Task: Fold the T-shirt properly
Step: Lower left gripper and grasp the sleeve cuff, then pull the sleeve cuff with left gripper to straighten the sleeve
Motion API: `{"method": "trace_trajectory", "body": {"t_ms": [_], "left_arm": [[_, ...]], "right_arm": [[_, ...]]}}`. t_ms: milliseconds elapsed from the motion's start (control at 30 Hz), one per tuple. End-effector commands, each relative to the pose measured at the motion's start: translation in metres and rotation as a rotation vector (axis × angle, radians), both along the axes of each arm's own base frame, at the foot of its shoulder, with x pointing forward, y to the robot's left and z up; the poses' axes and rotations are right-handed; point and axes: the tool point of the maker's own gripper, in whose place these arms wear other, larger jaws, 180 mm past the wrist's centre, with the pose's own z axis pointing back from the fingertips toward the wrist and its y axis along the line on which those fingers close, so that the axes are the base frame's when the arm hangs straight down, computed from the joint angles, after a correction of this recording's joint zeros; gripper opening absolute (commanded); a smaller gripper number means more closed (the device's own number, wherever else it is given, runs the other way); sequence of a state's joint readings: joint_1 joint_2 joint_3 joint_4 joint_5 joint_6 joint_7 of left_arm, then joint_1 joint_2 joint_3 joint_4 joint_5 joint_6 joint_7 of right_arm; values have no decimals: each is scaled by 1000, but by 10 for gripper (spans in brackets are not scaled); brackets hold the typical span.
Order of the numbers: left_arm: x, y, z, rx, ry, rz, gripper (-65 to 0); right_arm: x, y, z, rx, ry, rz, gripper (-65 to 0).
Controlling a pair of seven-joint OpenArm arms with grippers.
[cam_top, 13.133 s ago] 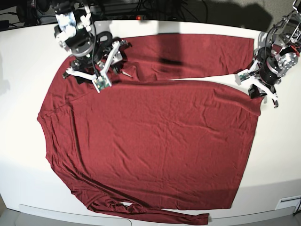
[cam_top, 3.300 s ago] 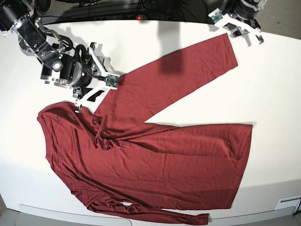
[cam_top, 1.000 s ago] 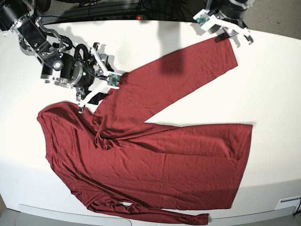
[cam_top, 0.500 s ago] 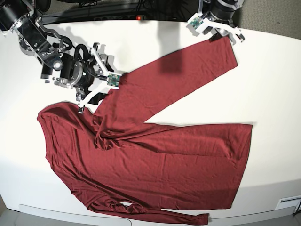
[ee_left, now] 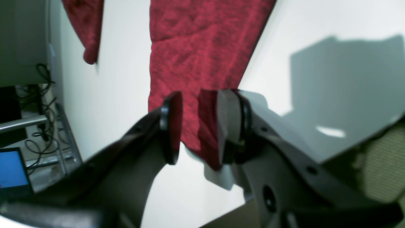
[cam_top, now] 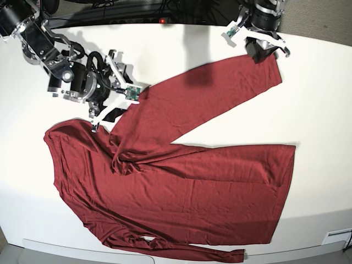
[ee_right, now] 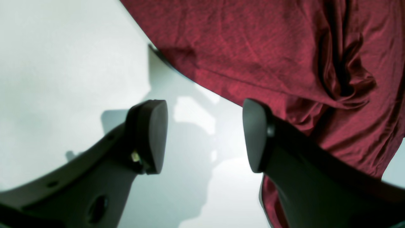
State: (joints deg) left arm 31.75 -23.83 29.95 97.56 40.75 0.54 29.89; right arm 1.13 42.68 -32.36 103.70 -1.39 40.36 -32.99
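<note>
Base view, left to right: at ten o'clock our right gripper hovers with jaws spread, empty, beside the wrinkled dark red long-sleeved T-shirt lying across the white table; at one o'clock our left gripper is part open at its sleeve cuff.

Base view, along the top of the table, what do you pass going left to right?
Right tool → sleeve of the T-shirt → left tool at the cuff → bare table.
</note>
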Motion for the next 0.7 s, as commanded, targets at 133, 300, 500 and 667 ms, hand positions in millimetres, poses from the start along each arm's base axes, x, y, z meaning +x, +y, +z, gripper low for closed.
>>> {"method": "trace_trajectory", "body": {"t_ms": [133,300,500,667], "left_arm": [[-55,29,-39,94,257,39,-465],[-47,19,-37,44,223,6,-650],[-40,33,-34,140,203,10,-650],[-33,32,-27,150,177,7,-650]], "right_arm": [[9,-1,10,8,-35,3,-279],[9,-1,10,9,-35,3,-279],[9,8,13,59,-39,19,-279],[9,25,21,153,-58,56,-279]]}}
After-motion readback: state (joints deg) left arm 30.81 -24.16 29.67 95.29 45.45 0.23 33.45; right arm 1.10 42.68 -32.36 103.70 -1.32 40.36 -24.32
